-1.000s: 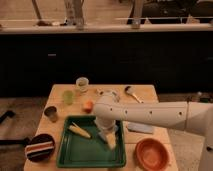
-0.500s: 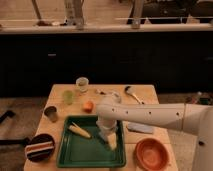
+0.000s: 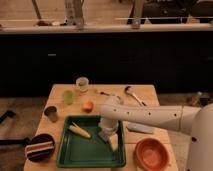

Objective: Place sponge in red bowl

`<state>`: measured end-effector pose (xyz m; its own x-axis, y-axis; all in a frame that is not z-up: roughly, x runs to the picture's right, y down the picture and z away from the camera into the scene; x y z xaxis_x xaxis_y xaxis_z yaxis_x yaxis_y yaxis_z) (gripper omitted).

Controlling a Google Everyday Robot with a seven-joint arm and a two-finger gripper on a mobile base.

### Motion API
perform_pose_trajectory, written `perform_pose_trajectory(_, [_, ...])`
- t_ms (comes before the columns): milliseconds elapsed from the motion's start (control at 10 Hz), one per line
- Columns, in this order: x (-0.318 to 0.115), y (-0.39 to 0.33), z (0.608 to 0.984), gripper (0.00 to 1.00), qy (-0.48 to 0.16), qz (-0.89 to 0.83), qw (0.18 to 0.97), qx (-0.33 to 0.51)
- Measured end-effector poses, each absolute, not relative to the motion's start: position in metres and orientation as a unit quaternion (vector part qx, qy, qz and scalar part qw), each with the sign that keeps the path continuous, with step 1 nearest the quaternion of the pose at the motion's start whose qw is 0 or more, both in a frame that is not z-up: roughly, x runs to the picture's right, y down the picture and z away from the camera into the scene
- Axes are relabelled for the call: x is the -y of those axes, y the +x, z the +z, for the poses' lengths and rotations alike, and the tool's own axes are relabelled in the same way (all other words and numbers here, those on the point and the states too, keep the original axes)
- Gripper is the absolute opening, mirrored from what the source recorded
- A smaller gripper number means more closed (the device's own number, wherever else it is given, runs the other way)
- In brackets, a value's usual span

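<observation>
End effector (image 3: 107,133) low over green tray (image 3: 75,156), at tray's 3 o'clock side, released, jaws spread. Sponge (image 3: 104,136) in tray right under it; contact unclear. Red bowl (image 3: 151,154) on counter (image 3: 115,89), 4 o'clock from sponge, just beside tray. Cloth (image 3: 140,128) at bowl's 12 o'clock.

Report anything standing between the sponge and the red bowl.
Nothing visible does. The open claw is at the small grey-blue sponge in the green tray; only its low right rim lies before the round orange-red bowl.
</observation>
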<state>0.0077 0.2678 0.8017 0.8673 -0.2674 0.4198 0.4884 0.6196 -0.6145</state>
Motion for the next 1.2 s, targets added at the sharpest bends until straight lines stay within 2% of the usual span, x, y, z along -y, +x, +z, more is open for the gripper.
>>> perform_pose_trajectory(200, [-0.271,0.008,0.804,0.79,-0.386,-0.217,0.884,0.151])
perform_pose_trajectory(800, [-0.27,0.007,0.803,0.17,-0.387,-0.227,0.877,0.171])
perform_pose_trajectory(1000, [-0.264,0.003,0.793,0.01,-0.381,-0.238,0.876,0.176])
perform_pose_trajectory(1200, [-0.253,-0.004,0.776,0.0,-0.37,-0.255,0.875,0.181])
